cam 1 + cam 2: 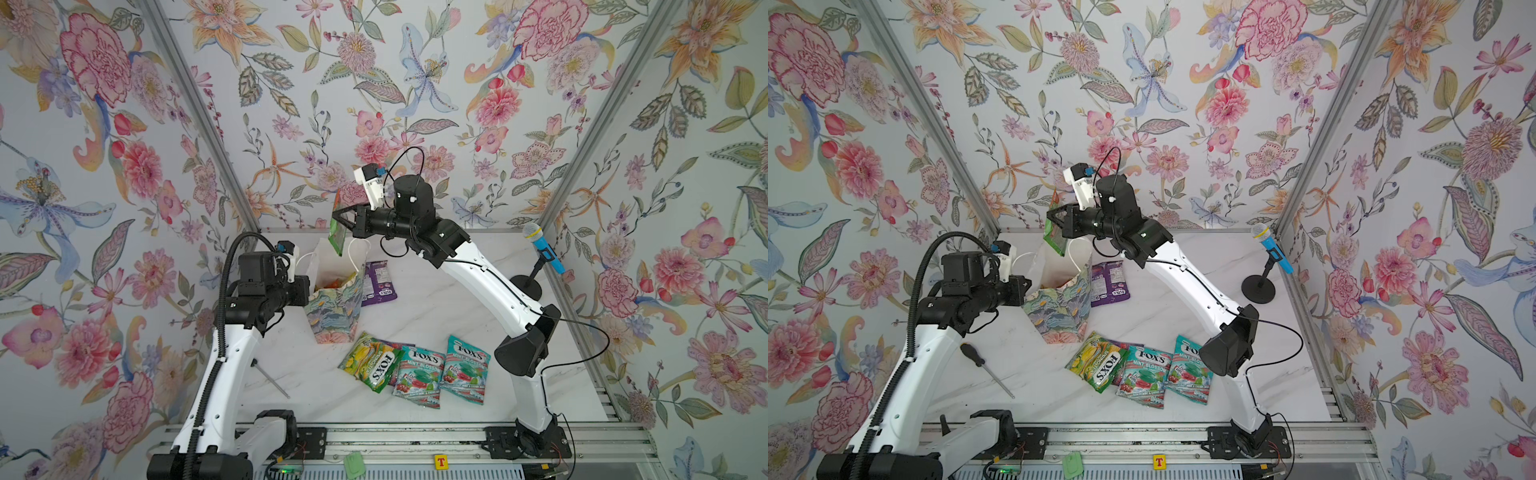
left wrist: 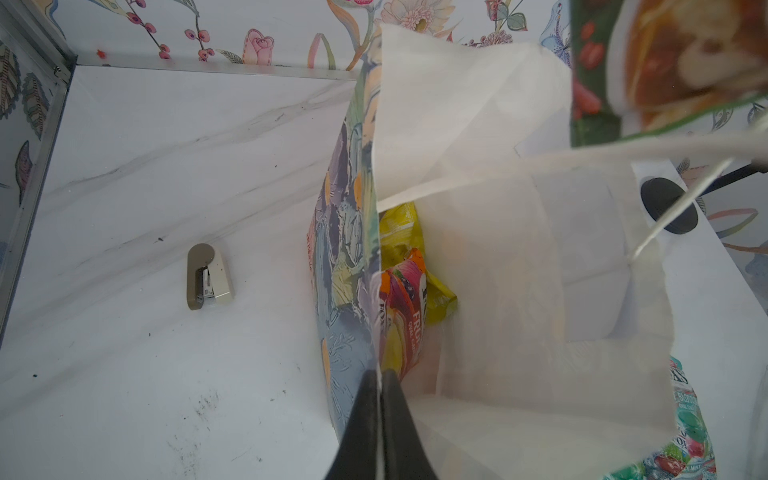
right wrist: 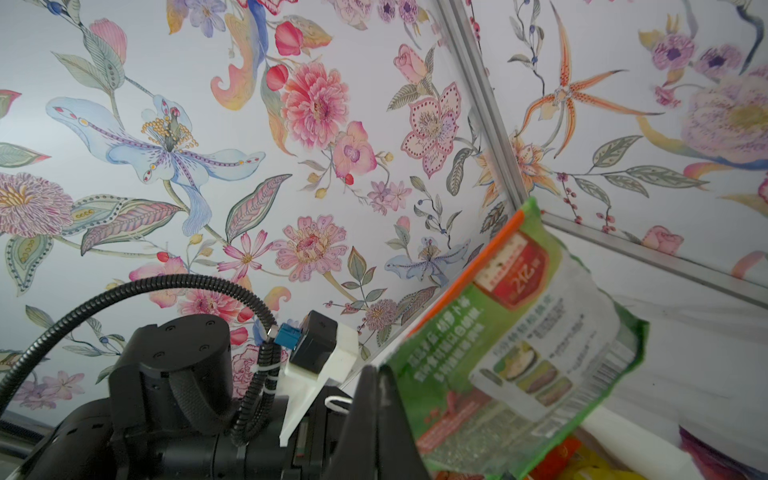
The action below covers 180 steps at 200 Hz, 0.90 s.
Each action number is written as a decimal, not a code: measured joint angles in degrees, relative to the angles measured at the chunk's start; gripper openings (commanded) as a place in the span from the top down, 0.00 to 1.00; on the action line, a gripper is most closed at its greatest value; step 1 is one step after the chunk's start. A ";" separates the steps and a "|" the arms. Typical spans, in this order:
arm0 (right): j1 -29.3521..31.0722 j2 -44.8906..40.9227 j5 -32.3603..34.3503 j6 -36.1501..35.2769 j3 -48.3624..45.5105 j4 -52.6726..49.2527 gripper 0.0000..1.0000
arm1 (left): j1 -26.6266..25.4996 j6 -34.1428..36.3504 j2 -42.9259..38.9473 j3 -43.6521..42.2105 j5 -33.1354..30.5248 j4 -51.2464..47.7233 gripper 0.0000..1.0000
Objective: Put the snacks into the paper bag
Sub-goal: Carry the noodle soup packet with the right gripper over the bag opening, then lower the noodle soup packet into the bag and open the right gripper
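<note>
1. The paper bag (image 1: 336,309) stands upright on the white marble table (image 1: 436,316), left of centre in both top views, its mouth open and its white inside showing
2. The left gripper (image 2: 380,380) is closed on the bag's rim, one finger outside on the painted wall and one inside against the white paper
3. The right gripper (image 3: 377,374) has its jaws pressed together on the edge of a green pouch (image 3: 519,332), which hangs tilted over the bag's mouth (image 1: 336,235); whether its lower end is below the rim I cannot tell
4. Deep inside the bag the left wrist view shows a yellow pouch (image 2: 399,226) and an orange-pink pouch (image 2: 405,299) lying against the wall beside the left gripper
5. A purple pouch (image 1: 379,282) lies flat on the table just beside the bag, on its right in the top views
6. In front of the bag lie a yellow-green pouch (image 1: 372,361) and two teal pouches (image 1: 417,376) (image 1: 465,368), overlapping at their edges
7. A stapler (image 2: 208,276), a screwdriver (image 1: 986,370) and a blue microphone (image 1: 544,249) rest apart from the bag
</note>
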 measured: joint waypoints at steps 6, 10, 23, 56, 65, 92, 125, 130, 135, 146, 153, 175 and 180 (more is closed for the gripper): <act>0.22 -0.07 -0.07 -0.02 -0.79 -0.15 1.00 | 0.00 0.00 0.00 0.00 0.00 0.00 0.94; 0.37 -0.11 -0.13 -0.04 -1.22 -0.17 1.00 | 0.00 0.00 0.00 0.00 0.00 0.00 0.94; 0.76 -0.24 -0.35 -0.28 -2.78 -0.50 1.00 | 0.00 0.00 0.00 0.00 0.00 0.00 0.94; 1.75 -0.35 -1.07 -0.48 -4.55 -1.01 1.00 | 0.00 0.00 0.00 0.00 0.00 0.00 0.94; 2.03 -0.35 -1.20 -0.46 -4.63 -0.98 1.00 | 0.00 0.00 0.00 0.00 0.00 0.00 0.95; 2.64 -0.35 -1.81 -0.39 -4.63 -0.98 1.00 | 0.00 0.00 0.00 0.00 0.00 0.00 0.94; 3.32 -0.35 -2.60 -0.33 -4.70 -0.96 1.00 | 0.00 0.00 0.00 0.00 -0.02 0.00 0.94; 3.43 -0.35 -2.62 -0.31 -4.83 -0.94 1.00 | 0.00 0.00 0.00 0.00 0.00 0.00 0.94; 3.54 -0.35 -2.67 -0.17 -4.87 -0.96 1.00 | 0.00 0.00 0.00 0.00 -0.02 0.00 0.94; 3.80 -0.35 -2.69 -0.17 -5.16 -0.96 1.00 | 0.00 0.00 0.00 0.00 0.00 0.00 0.94; 4.00 -0.37 -2.69 -0.15 -5.31 -0.98 1.00 | 0.00 0.02 0.00 0.00 -0.02 0.00 0.94; 4.68 -0.37 -2.49 -0.17 -6.01 -0.96 1.00 | 0.00 0.02 0.00 0.00 -0.02 0.00 0.94; 4.87 -0.39 -2.34 -0.17 -6.14 -0.96 1.00 | 0.00 0.02 0.00 0.00 -0.02 0.00 0.94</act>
